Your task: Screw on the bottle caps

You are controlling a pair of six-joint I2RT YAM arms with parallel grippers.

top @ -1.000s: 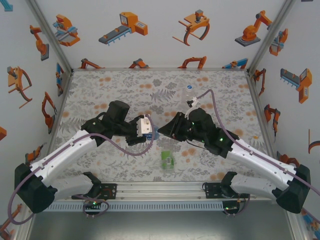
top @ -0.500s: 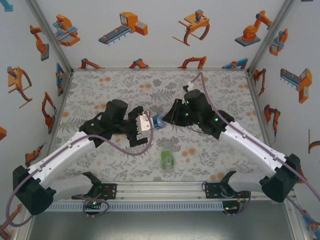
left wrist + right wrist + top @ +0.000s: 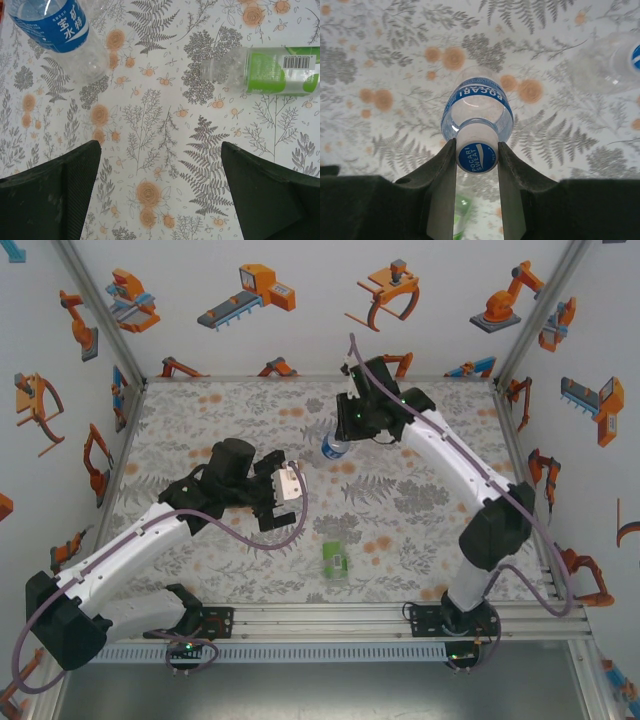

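Bottles, three counted, on one grey-and-orange floral-print table top (image 3: 200,420).

Grippers, two, each on a black-and-white robot arm.
- Left gripper (image 3: 161,155): black fingers spread wide with nothing between them, over bare table near the middle.
- Right gripper (image 3: 477,145): fingers pressed in on the cap of item 1, over the far part of the table.

Item 1: small clear plastic bottle with a blue label (image 3: 477,102), hanging neck-up under the right gripper. Whether its base touches the table cannot be told. Label reads "POCARI" in white. The left wrist view shows white Chinese characters on the same blue band.

Item 2: small clear plastic bottle with a green label (image 3: 272,70), lying on its side near the front middle, well apart from both grippers. A barcode is printed on it. Whether it is capped cannot be told.

Item 3: plain clear plastic bottle (image 3: 605,65), blurred, near item 1.

Caps, two counted: a blue-topped one on item 3, and a round white plastic screw cap (image 3: 477,157), seated on item 1. Its blue top is printed "POCARI SWEAT".

Change from a second ago: both grippers met at item 1 at mid-table. The left has since let go and opened, and the right has carried item 1 toward the far wall. Item 2 has not moved.
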